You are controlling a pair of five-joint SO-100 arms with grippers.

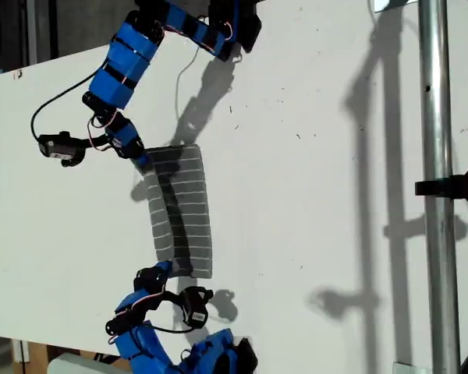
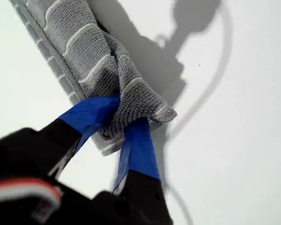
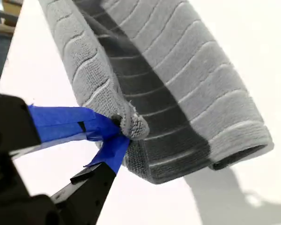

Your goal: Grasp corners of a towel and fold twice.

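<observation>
My first hand point(image 2: 119, 124) clenches one corner point(image 2: 145, 105) of the grey striped towel point(image 1: 181, 212); my second hand point(image 3: 113, 133) pinches another corner point(image 3: 133, 125). The towel lies half-folded on the white bench point(image 1: 312, 195) between both arms.

A white table point(image 1: 312, 179) fills most of the exterior view, lit hard so sharp dark shadows fall across it. A shiny metal pole point(image 1: 439, 187) runs along the exterior view's right, carrying a black clamp point(image 1: 456, 187).

No text, label or number can be read anywhere.
</observation>
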